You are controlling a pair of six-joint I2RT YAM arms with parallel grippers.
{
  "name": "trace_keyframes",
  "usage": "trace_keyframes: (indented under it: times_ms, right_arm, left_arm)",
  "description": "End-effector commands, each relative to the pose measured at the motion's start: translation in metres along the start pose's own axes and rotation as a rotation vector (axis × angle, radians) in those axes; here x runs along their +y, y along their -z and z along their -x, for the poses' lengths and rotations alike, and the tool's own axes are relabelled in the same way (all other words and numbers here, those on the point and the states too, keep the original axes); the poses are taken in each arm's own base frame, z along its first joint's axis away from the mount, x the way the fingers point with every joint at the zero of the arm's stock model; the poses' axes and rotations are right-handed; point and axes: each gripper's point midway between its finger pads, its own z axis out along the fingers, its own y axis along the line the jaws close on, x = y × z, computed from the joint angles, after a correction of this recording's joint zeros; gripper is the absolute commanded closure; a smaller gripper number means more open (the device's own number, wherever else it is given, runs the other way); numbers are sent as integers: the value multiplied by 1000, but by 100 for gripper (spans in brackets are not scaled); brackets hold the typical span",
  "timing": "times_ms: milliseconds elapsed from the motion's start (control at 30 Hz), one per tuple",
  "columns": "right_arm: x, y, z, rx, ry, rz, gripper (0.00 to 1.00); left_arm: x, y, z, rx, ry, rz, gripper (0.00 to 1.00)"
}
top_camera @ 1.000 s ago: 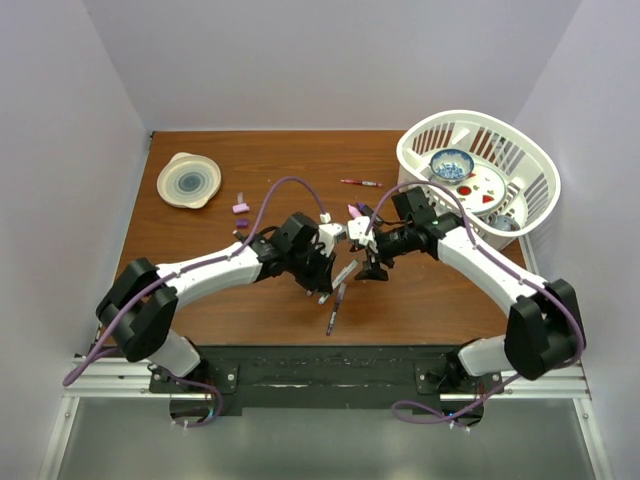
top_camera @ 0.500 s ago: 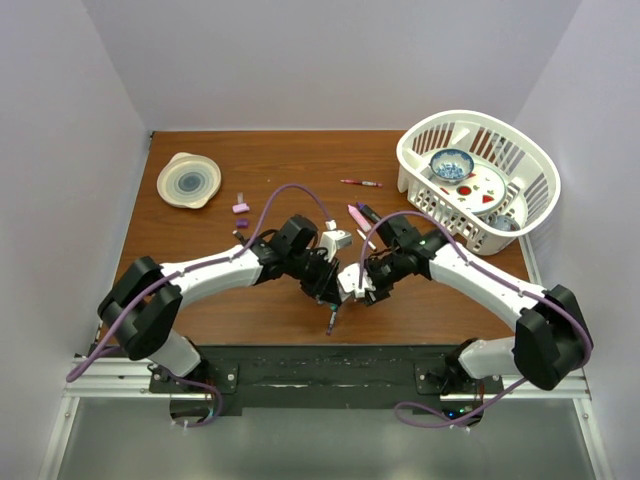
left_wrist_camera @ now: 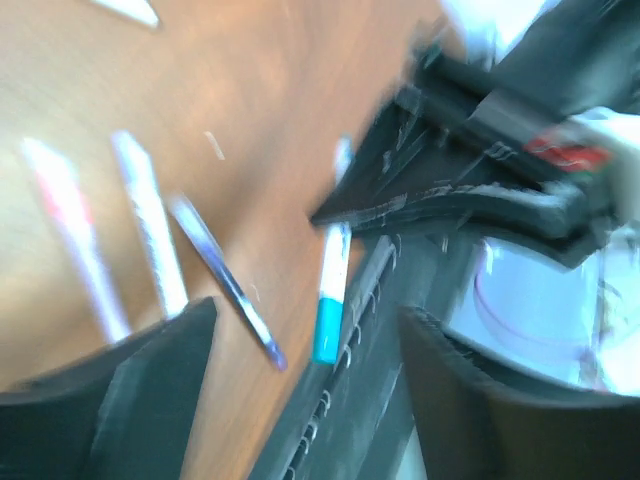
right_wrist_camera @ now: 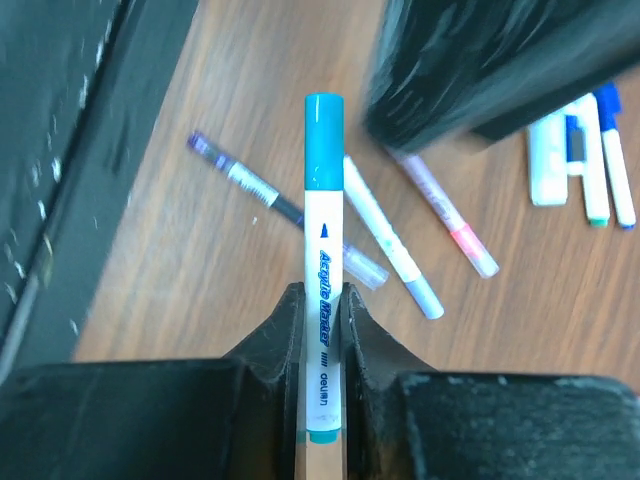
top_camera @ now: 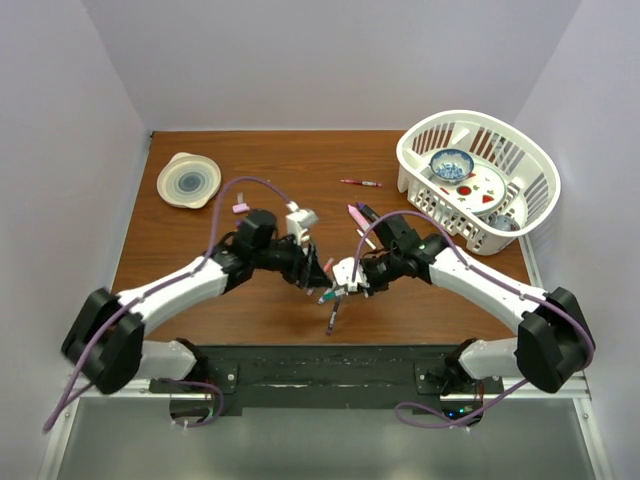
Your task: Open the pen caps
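Note:
In the right wrist view my right gripper (right_wrist_camera: 322,320) is shut on a slim white-barrelled pen (right_wrist_camera: 322,262). Its teal cap (right_wrist_camera: 323,140) is on and points away from the jaws. From above, that gripper (top_camera: 347,281) holds the pen (top_camera: 333,291) low over the table's near middle. My left gripper (top_camera: 310,268) hovers just left of it. In the blurred left wrist view its jaws (left_wrist_camera: 305,322) stand open and empty, with the teal cap (left_wrist_camera: 326,335) just beyond them. Loose pens (right_wrist_camera: 395,245) lie on the wood below.
A white basket (top_camera: 520,152) with dishes stands at the back right. A pale bowl (top_camera: 188,180) sits at the back left, with a small purple cap (top_camera: 240,208) near it. A red pen (top_camera: 360,183) and a pink marker (top_camera: 356,214) lie mid-table, a dark pen (top_camera: 331,316) near the front edge.
My right gripper has moved a little towards the front edge and shut on the teal-capped pen. My left gripper has let go, opened and risen a little.

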Motion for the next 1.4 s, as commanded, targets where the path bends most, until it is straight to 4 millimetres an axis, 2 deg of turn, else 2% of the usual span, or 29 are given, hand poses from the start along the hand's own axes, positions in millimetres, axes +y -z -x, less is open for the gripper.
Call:
trace_keyframes:
  times_ms: [0, 33, 67, 100, 133, 167, 233, 267, 433, 633, 967, 1200, 1300, 1333, 1367]
  right_arm:
    - [-34, 21, 46, -225, -219, -102, 100]
    - [-43, 24, 56, -284, -305, -121, 100]
    - [-50, 28, 57, -311, -353, -143, 100]
    - [-53, 28, 58, -334, -400, -151, 100]
    - [-66, 32, 68, -393, -483, -191, 100]
    - [-70, 32, 68, -412, -536, -209, 100]
    - [-78, 32, 75, -469, -626, -219, 100]
    - [-82, 30, 74, -478, -665, -228, 100]
    - [-87, 26, 77, -545, -782, -236, 100]
    - [-88, 18, 75, -549, -828, -258, 100]
    - [-91, 9, 75, -553, -884, -276, 100]
    - [-89, 0, 73, -534, -904, -266, 100]
    - [-88, -4, 70, -522, -912, -263, 100]
    - [-88, -4, 70, -519, -913, -260, 100]
    - [-88, -5, 69, -516, -916, -262, 100]
  left_arm:
    - [-17, 44, 72, -412, -91, 27, 16]
    - [-24, 55, 81, -481, -81, 23, 15]
    - [-24, 64, 94, -569, -84, 35, 14]
    - [-18, 65, 91, -596, -57, 46, 13]
    - [-22, 70, 95, -641, -18, 34, 13]
    - [-22, 77, 105, -710, -8, 33, 13]
    - [-18, 77, 101, -746, 88, 9, 13]
    - [-20, 82, 109, -799, 101, -10, 12]
    - [-4, 80, 106, -847, 251, -11, 13]
    - [3, 77, 112, -886, 307, -20, 20]
    - [3, 61, 114, -841, 325, -51, 42]
    - [0, 57, 122, -843, 301, -54, 60]
    - [-2, 58, 126, -845, 280, -52, 75]
    - [-2, 58, 126, -843, 279, -49, 87]
    - [-3, 59, 126, -845, 274, -50, 94]
